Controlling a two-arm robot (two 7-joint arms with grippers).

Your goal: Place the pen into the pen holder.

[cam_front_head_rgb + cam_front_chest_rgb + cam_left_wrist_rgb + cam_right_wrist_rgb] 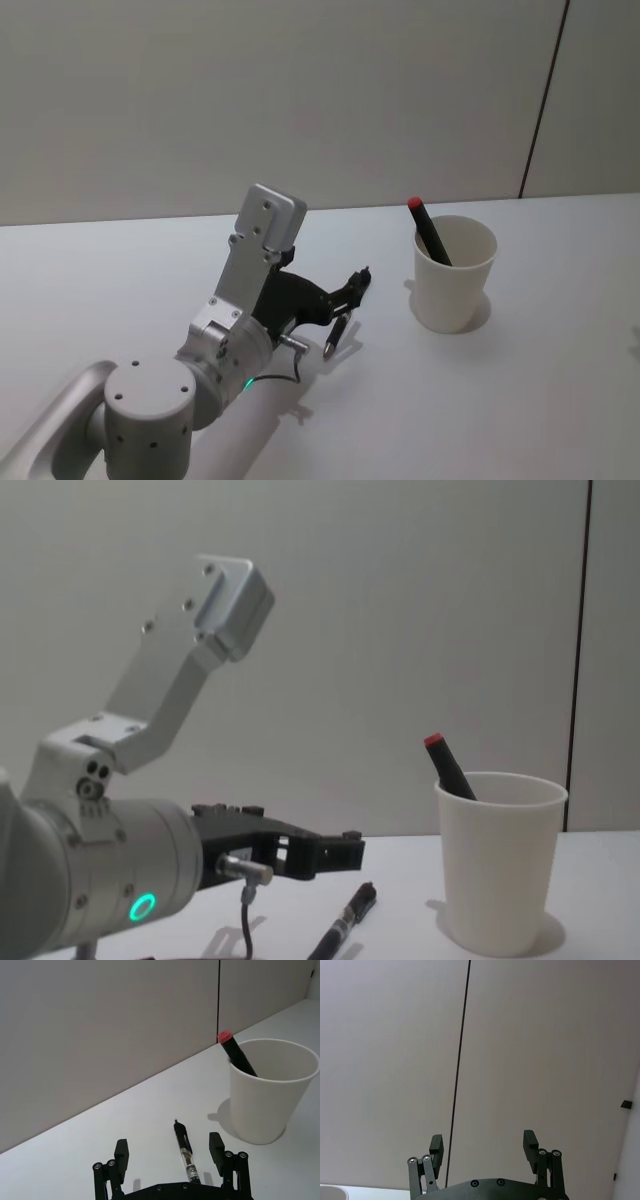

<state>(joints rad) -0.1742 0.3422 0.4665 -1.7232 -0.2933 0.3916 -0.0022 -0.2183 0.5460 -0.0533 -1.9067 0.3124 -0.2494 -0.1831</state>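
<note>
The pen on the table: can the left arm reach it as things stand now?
Probably yes. The left gripper hangs close over the pen, fingers open on either side of it, and nothing lies between.

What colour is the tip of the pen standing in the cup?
Red tip on a black pen; clearest in the left wrist view.

I have the left arm stretched forward and low, its silver wrist link cocked up behind, and the left gripper [347, 297] points ahead with its jaws spread wide, the black fingers [121, 1154] well apart. The right gripper [483, 1141] is held aloft, its fingers [530, 1140] likewise parted wide.
</note>
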